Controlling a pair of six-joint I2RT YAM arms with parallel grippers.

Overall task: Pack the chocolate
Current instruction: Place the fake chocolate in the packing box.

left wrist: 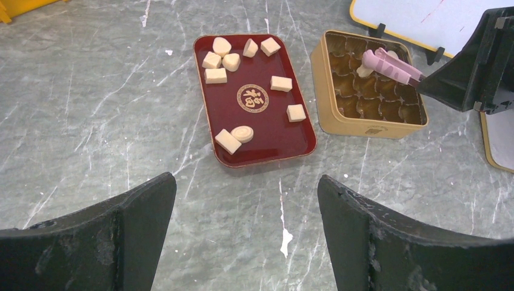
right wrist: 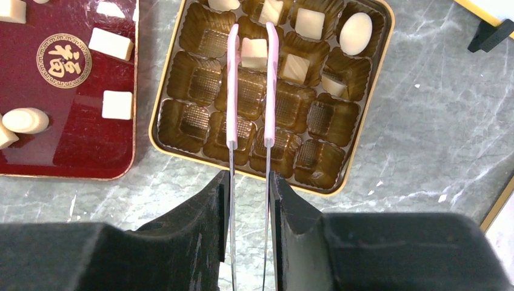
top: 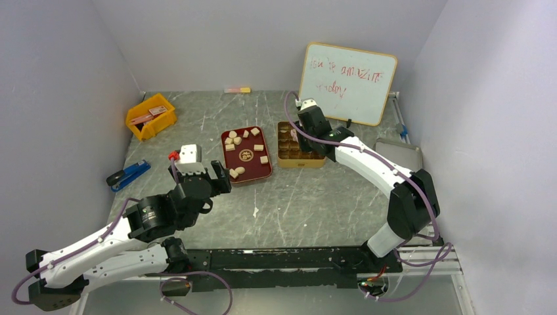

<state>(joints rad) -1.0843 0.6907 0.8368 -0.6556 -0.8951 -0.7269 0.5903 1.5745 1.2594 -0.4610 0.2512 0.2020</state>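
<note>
Clenching pink tweezers (right wrist: pixel 232 85), the right tool (right wrist: pixel 249 179) is bracketing a probably light, brittle chocolate (right wrist: pixel 254 53) by its flat sides, left tool (left wrist: pixel 245 185) gaping.

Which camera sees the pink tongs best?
The right wrist view: the pink tongs run straight up the picture, tips either side of a chocolate piece over the gold box. The left wrist view shows them small, from the side. In the top view they are small and partly hidden.

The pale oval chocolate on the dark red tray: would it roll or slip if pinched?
Its rounded sides could let the pale oval chocolate slip free. Lying flat on the dark red tray, it probably won't roll.
</note>
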